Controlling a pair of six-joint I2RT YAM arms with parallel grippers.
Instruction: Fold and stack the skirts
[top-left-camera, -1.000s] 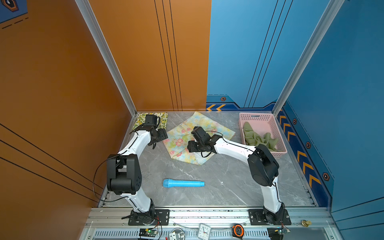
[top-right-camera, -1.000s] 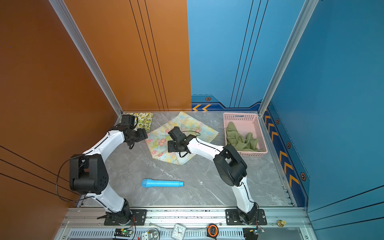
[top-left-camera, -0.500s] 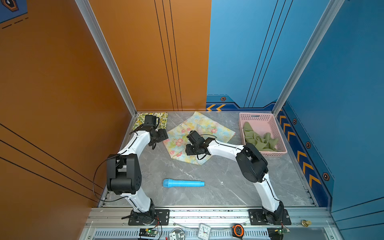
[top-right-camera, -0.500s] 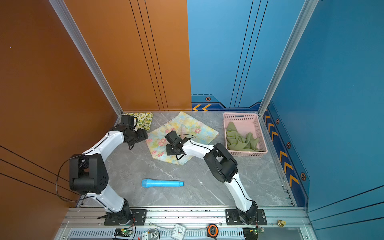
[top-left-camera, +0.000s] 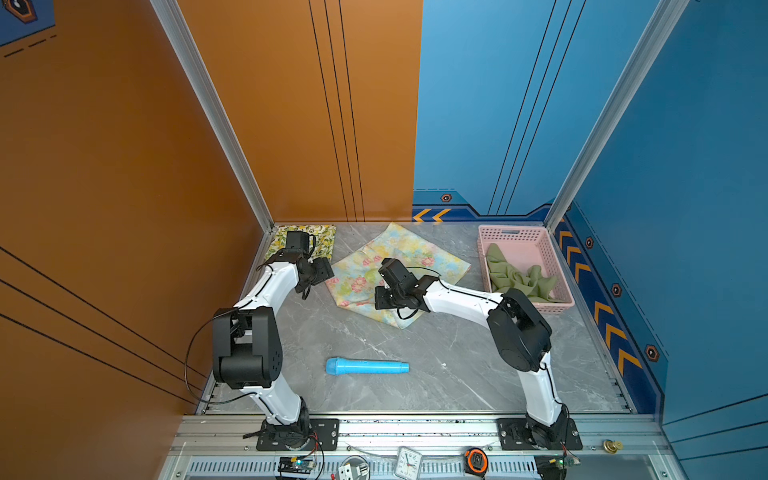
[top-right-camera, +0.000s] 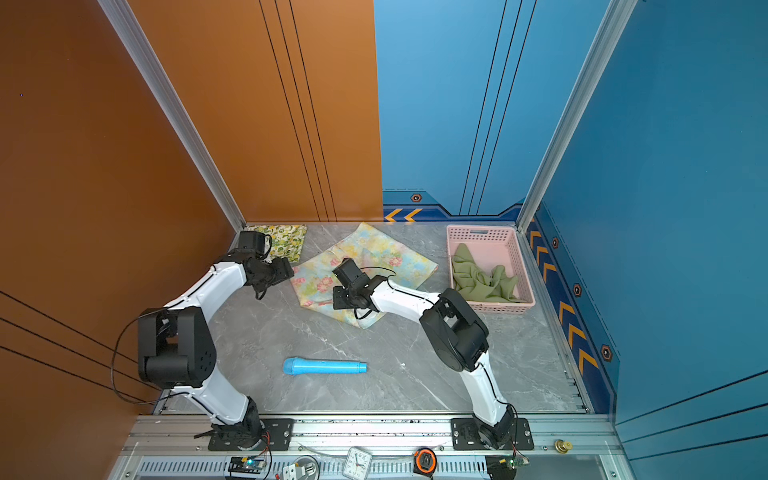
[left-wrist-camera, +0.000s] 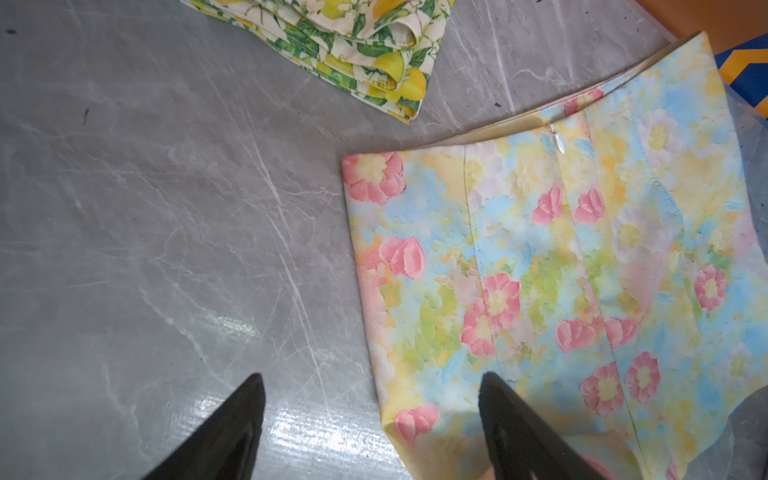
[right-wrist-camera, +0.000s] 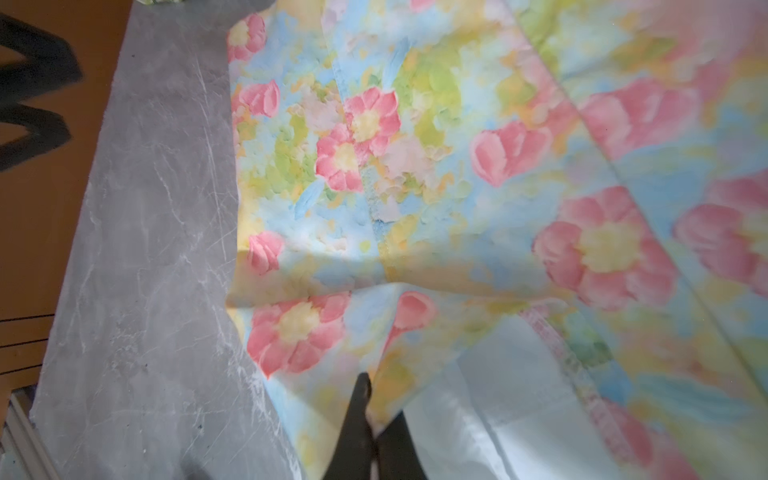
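3 skirts: the green skirt (top-left-camera: 515, 278) lies crumpled in the pink basket (top-left-camera: 515, 228), the floral skirt (top-left-camera: 399, 270) spreads beside the basket, and the folded lemon skirt (top-left-camera: 320, 237) sits farthest from it. The right gripper (right-wrist-camera: 370, 399) is pinched tight on a floral fold, while the left gripper (left-wrist-camera: 372, 376) gapes empty at its edge. Light, limp cloth probably sags, so hems and corners look best to grip.

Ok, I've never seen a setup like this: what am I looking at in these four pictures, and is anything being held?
Two white robot arms stand at a grey table, each ending in two black fingers. Both top views look down from overhead; each wrist view looks along one arm's fingers. On the table lie a folded lemon-print skirt, a spread-out flowered skirt, a blue cylinder and a pink basket holding a crumpled olive skirt. The right fingers are shut, seemingly pinching the flowered skirt's edge. The left fingers are open beside it, holding nothing.
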